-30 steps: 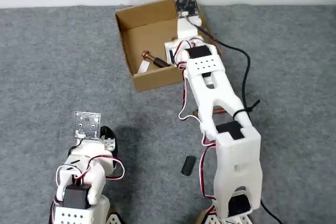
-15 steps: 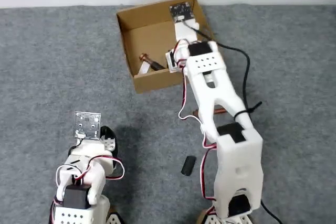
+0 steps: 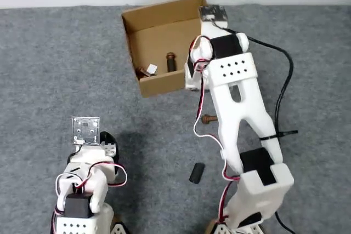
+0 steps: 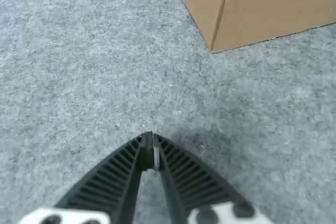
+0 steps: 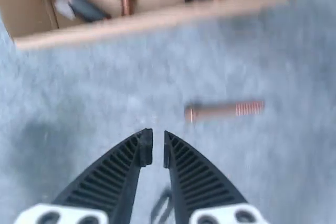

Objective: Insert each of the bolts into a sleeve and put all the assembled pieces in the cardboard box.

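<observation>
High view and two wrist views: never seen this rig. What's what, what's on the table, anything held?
Two robot arms sit side by side. The high view looks down from a fixed camera; each wrist view comes from a camera on one arm, looking past its own gripper. The left gripper is shut and empty; the right gripper is slightly open, empty. On the grey carpet: a cardboard box with bolt-and-sleeve pieces inside, a loose bolt, and a black sleeve.

The table (image 3: 55, 80), covered with a grey carpet-like fabric, carries 1 open cardboard box (image 3: 162, 83) near its far edge, 1 copper-coloured bolt (image 3: 208, 118) lying flat in front of the box, and 1 black sleeve (image 3: 197, 172) further forward, apart from the bolt.
</observation>
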Controlling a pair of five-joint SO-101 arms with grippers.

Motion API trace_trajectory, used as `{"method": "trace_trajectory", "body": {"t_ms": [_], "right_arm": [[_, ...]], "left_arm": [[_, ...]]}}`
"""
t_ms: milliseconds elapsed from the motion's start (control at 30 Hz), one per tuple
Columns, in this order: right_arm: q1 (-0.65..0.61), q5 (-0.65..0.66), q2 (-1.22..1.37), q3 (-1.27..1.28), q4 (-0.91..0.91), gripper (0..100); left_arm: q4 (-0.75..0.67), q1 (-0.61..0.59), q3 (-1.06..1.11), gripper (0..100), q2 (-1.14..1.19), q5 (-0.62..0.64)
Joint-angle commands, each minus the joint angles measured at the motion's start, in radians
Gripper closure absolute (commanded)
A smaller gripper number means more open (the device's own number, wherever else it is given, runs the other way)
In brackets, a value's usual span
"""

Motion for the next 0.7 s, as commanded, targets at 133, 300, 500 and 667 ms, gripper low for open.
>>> {"method": "trace_trajectory", "body": {"t_ms": [133, 300, 500, 667], "right_arm": [[-0.064, -0.08, -0.16, -0.002, 0.07, 97.8], [-0.131, -0.08, -0.361, 0.249, 0.07, 97.2], [-0.163, -0.126, -0.598, 0.618, 0.061, 96.3], [-0.174, -0.193, -0.63, 0.835, 0.054, 79.4]], "left_arm": [[0.006, -0.006, -0.005, 99, -0.008, -0.009], [0.006, -0.008, -0.005, 99, -0.008, -0.009], [0.006, -0.008, -0.005, 99, -0.008, -0.009], [0.006, -0.008, -0.005, 99, -0.008, -0.009]]}}
